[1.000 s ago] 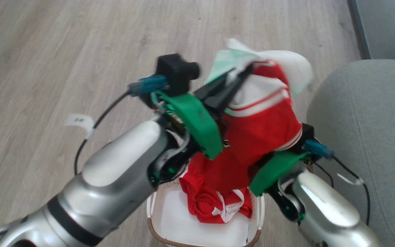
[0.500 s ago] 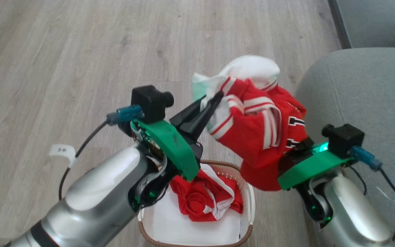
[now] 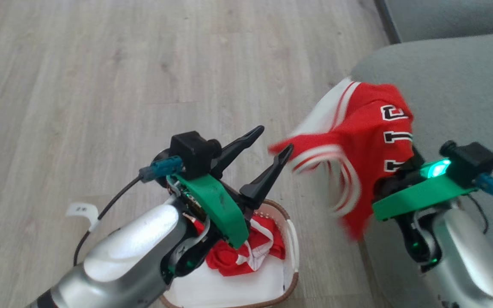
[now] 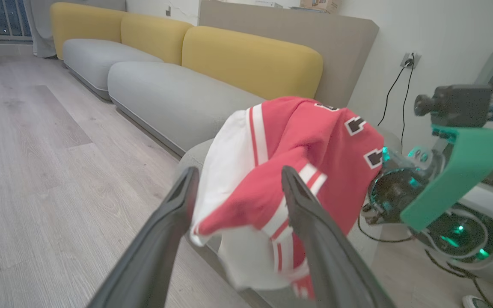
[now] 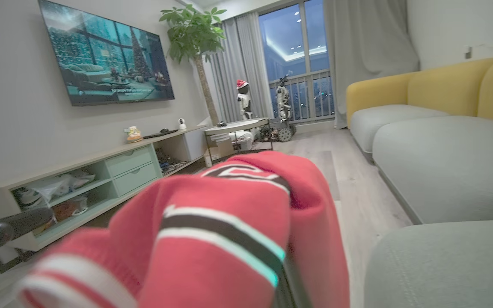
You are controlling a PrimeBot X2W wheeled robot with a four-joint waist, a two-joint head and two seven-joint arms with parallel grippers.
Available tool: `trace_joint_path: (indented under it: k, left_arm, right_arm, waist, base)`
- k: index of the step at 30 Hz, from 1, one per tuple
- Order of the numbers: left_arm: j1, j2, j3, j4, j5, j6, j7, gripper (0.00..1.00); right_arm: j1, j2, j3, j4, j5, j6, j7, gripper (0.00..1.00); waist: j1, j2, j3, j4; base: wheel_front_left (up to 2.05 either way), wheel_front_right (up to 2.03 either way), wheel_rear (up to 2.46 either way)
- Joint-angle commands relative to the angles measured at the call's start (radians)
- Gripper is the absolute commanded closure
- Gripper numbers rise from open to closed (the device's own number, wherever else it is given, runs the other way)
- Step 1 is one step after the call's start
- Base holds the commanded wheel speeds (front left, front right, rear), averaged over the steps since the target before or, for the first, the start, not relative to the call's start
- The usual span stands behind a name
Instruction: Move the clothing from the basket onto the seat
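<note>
A red jersey [image 3: 370, 141] with white stripes and dark lettering, one piece of the clothing, hangs in the air over the left edge of the grey seat [image 3: 456, 85]. My right gripper holds it from below. Its fingers are hidden under the cloth and its green mount [image 3: 417, 196] shows beneath. My left gripper [image 3: 275, 138] stands open just left of the jersey, with one fingertip near its striped hem. In the left wrist view the jersey [image 4: 310, 141] hangs beyond the spread fingers [image 4: 173, 214]. More red clothing [image 3: 229, 259] lies in the white basket [image 3: 294, 278] under my left arm.
Pale wood floor [image 3: 101, 85] stretches to the left and ahead. A long sofa with grey cushions [image 4: 173, 94] and yellow backs [image 4: 250, 60] runs along the wall. A TV cabinet [image 5: 114, 167] stands across the room. Cables hang from both wrists.
My left gripper has opened and let go of the jersey. My right gripper has carried it rightward over the seat's edge. The head view has swung to the right.
</note>
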Motion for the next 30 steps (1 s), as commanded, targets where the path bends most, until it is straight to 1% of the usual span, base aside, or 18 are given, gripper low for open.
trace_joint_path:
  k: [1,9,15,16,23,30]
  left_arm:
    - [-0.036,0.030,0.039,-0.028,0.015,0.008,-0.015,0.00]
    - [-0.031,0.057,0.025,-0.006,0.051,0.002,-0.042,0.00]
    - [-0.036,0.070,0.022,0.005,0.072,-0.001,-0.064,0.00]
    - [-0.036,0.070,0.022,0.005,0.072,-0.001,-0.064,0.00]
    - [-0.054,0.088,0.022,0.022,0.102,-0.003,-0.088,0.00]
    - [-0.064,0.089,0.023,0.035,0.117,-0.003,-0.107,0.00]
  right_arm:
    - [-0.036,-0.013,0.002,-0.050,-0.010,0.000,-0.008,1.00]
    - [-0.046,-0.048,-0.018,-0.107,-0.012,0.000,-0.008,1.00]
    - [-0.043,-0.057,-0.032,-0.155,-0.005,0.000,-0.008,1.00]
    - [-0.043,-0.057,-0.032,-0.155,-0.005,0.000,-0.008,1.00]
    - [-0.027,-0.052,-0.033,-0.194,-0.015,0.000,-0.008,1.00]
    - [-0.001,-0.028,-0.052,-0.237,-0.024,0.000,-0.008,1.00]
  waist:
    - [0.0000,0.0000,0.009,-0.035]
    - [0.0000,0.0000,0.033,-0.164]
    - [0.0000,0.0000,0.060,-0.265]
    - [0.0000,0.0000,0.060,-0.265]
    - [0.0000,0.0000,0.099,-0.368]
    - [0.0000,0.0000,0.127,-0.457]
  base:
    - [0.00,0.00,0.00]
    - [0.00,0.00,0.00]
    - [0.00,0.00,0.00]
    - [0.00,0.00,0.00]
    - [0.00,0.00,0.00]
    - [0.00,0.00,0.00]
